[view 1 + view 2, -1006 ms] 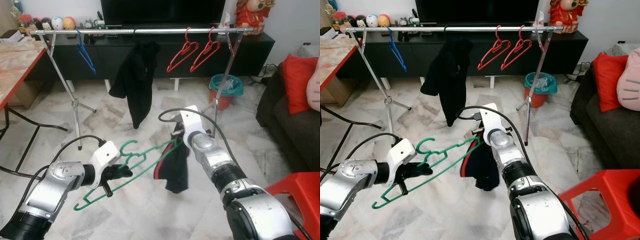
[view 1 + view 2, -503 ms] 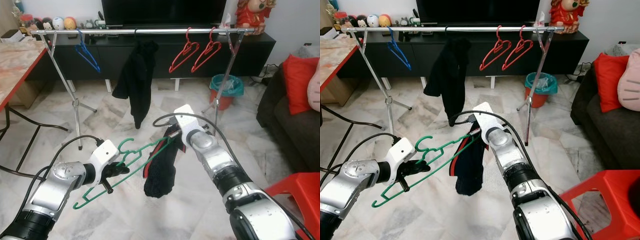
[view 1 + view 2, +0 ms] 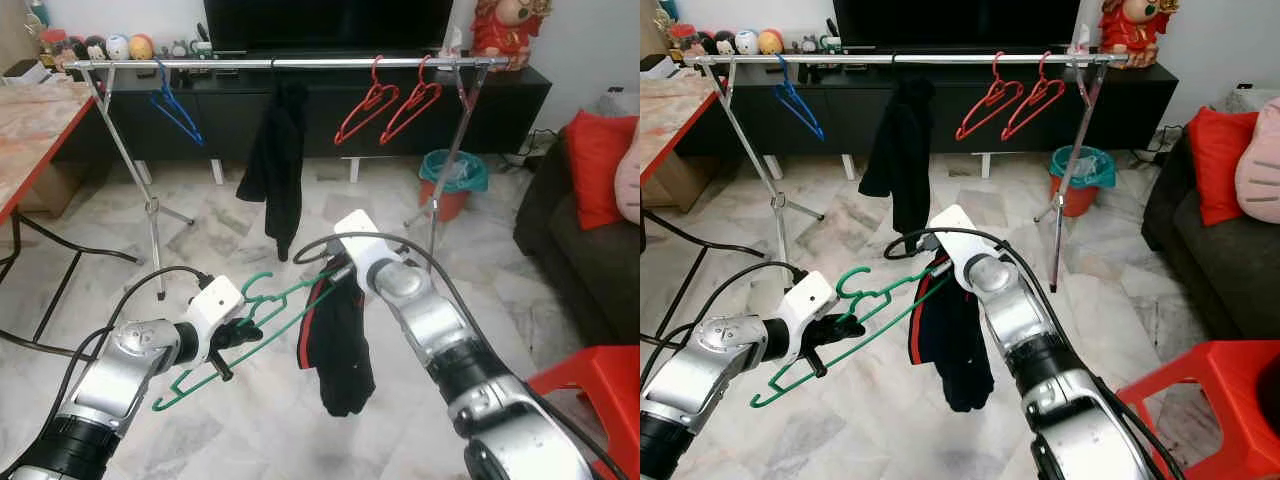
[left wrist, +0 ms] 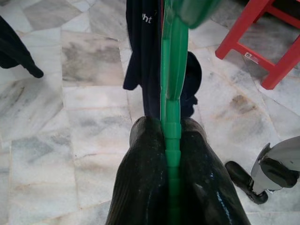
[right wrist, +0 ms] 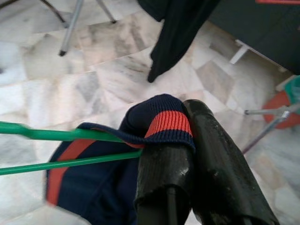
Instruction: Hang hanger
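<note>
Our left tool (image 3: 232,338) pinches the hanger (image 3: 262,318). Our right tool (image 5: 185,154) (fingers closed) grips the garment (image 3: 338,335) draped over it, above the floor (image 3: 250,430).

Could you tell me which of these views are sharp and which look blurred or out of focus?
Both eye views are sharp and evenly lit; in the left wrist view the green hanger blurs near the lens; in the right wrist view the floor is soft, the navy garment crisp.
</note>
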